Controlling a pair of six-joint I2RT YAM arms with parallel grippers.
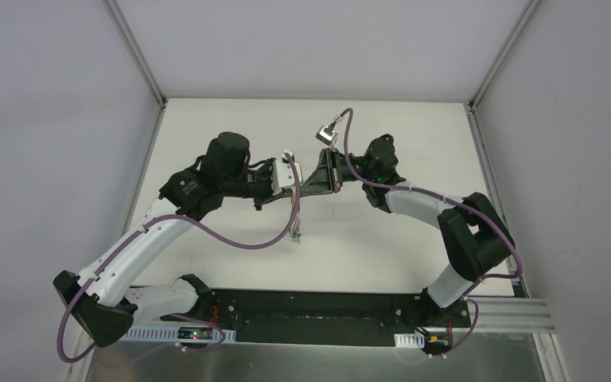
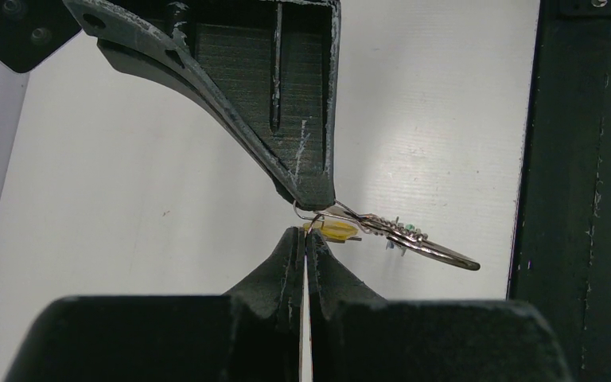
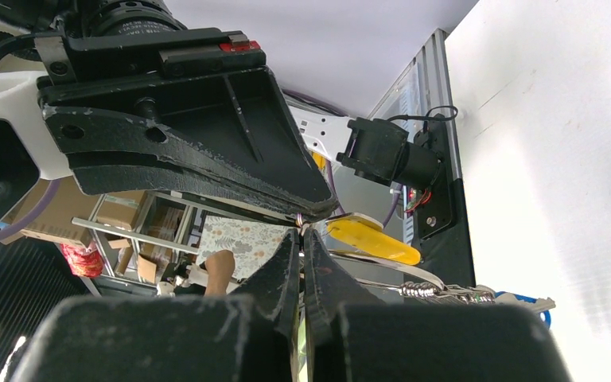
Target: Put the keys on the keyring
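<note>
left gripper (image 2: 305, 237) closed | right gripper (image 2: 316, 197) closed | tips meet at keyring (image 2: 310, 212) | above table (image 1: 382, 239) middle, edges well apart

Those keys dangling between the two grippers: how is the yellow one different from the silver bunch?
The yellow key has a bright plastic head; the silver keys are bare metal. The yellow key sits right at the gripper tips; the silver keys fan out farther from them. Shared: both hang in the air where the shut left gripper and right gripper meet tip to tip.

Closed left gripper (image 2: 305, 236), keyring (image 2: 310, 215), yellow key (image 2: 336, 231)
</note>
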